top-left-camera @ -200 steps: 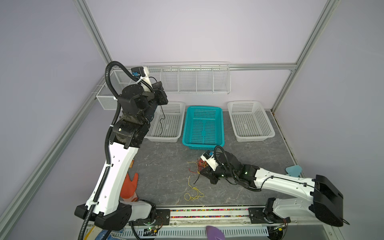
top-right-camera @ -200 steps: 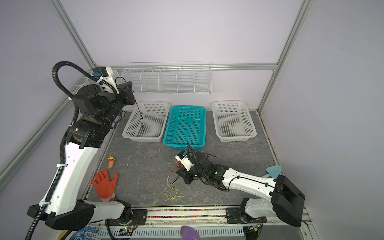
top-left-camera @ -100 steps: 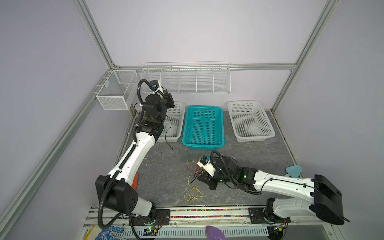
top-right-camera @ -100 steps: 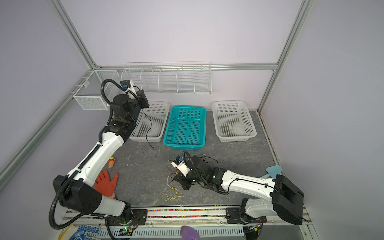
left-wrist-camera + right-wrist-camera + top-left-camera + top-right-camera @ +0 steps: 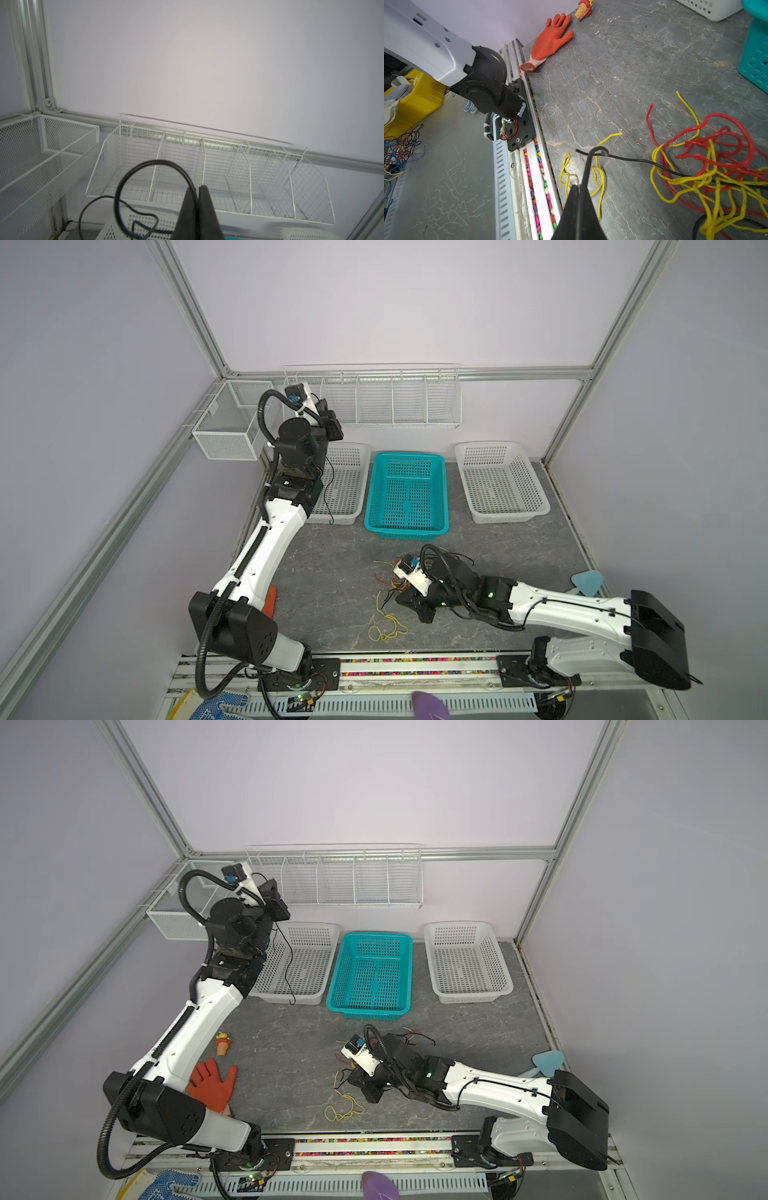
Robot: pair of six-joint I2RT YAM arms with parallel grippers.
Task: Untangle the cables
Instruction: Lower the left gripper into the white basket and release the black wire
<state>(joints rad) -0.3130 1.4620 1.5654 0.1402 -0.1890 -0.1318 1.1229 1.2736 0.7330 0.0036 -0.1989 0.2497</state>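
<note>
Robotics lab test cell. Aluminium frame (image 5: 189, 310), plain lilac walls around grey counter (image 5: 332, 564). Left arm (image 5: 270, 543) and right arm (image 5: 561, 610) bolted to front rail (image 5: 415, 680). Wire rack (image 5: 374, 398) on back wall, plastic baskets (image 5: 490, 444) lined beneath.

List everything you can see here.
tangled thin cables: one heap, red, yellow, black, on grey marbled table
hanging black cable: one, black, from left tool
curled black cable: one, black, in right tool
teal plastic basket: one, teal, table's back
white plastic baskets: two, white, flanking teal one
white wire rack: one, white, back wall
white mesh bin: one, white, left wall
orange rubber glove: one, orange, table's left front
ice-cream cone toy: one, orange-red, beyond glove
left tool: one, black, shut, raised
right tool: one, black, shut, low
</note>
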